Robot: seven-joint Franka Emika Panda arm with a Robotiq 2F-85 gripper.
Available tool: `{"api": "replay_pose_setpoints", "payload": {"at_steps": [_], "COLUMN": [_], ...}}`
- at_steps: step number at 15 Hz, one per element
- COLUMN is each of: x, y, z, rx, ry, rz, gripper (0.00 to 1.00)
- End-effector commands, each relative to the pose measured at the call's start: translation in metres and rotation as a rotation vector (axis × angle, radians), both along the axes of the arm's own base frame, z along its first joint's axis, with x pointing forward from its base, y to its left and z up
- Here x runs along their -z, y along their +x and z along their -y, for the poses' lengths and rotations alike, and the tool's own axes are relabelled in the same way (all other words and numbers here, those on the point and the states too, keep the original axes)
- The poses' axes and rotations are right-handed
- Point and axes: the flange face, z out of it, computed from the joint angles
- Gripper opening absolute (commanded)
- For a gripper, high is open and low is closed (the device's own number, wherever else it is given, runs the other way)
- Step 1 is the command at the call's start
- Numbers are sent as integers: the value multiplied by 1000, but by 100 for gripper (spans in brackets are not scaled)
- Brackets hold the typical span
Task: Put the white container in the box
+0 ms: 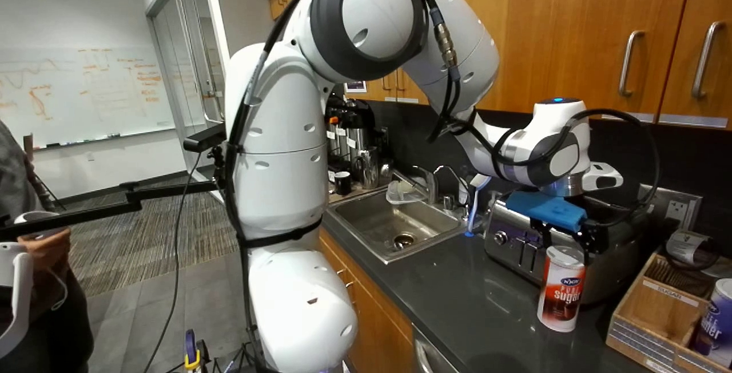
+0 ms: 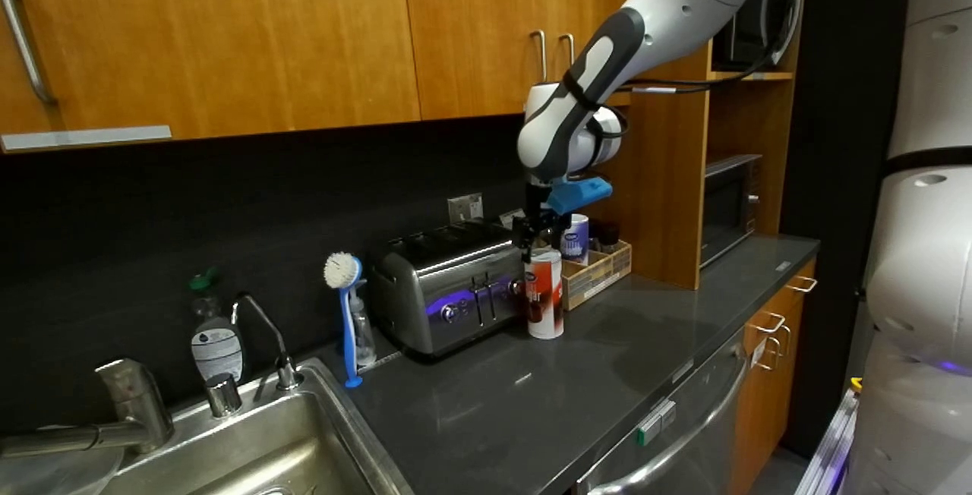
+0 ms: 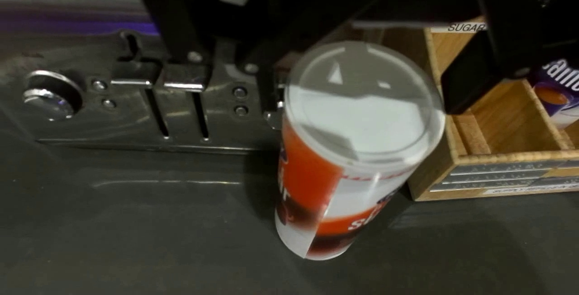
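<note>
White container (image 1: 563, 296) w/ red "sugar" label is upright right below claw (image 3: 362, 93), outside the box (image 1: 637, 337); its lid (image 3: 366, 118) sits b/w the fingers (image 3: 466, 78), which stand apart, one each side. Can't tell if they press on it, but its base touches the desk (image 2: 516, 419). Box is to claw's R in all views: low walls, split into compts. Bare wood shows in the compt nearest claw, SUGAR tag at its back; a purple canister (image 1: 712, 327) stands past a divider, farther from claw. Sink (image 1: 372, 218) is well L of claw in both exterior views, w/ a clear plastic tub (image 1: 403, 193) at its back. Edges/room: in wrist view, toaster (image 3: 104, 123) front is just L of claw & box's near wall is R of it. Desk surface runs from below claw out to its front edge (image 2: 630, 413), well apart from the white container; wood cabinets (image 2: 493, 39) are higher than claw.
</note>
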Motion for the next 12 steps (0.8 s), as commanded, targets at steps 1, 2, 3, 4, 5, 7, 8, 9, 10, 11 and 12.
{"api": "replay_pose_setpoints", "payload": {"at_steps": [1, 2, 3, 4, 5, 7, 8, 9, 10, 11, 12], "x": [-31, -42, -52, -60, -40, -50, -49, -45, -41, -39, -37], "y": [-22, -28, -33, -36, -17, -20, -20, -19, -18, -18, -19], "z": [-20, -26, -31, -35, -26, -28, -28, -27, -25, -25, -26], "rx": [-27, -39, -48, -56, -47, -50, -49, -47, -45, -34, -29], "ry": [-11, -12, -12, -21, -5, -5, -5, -5, -4, -5, -6], "rz": [20, 32, 41, 41, 32, 42, 40, 33, 27, 21, 13], "gripper": [67, 67, 67, 67, 98, 96, 98, 98, 100, 100, 100]}}
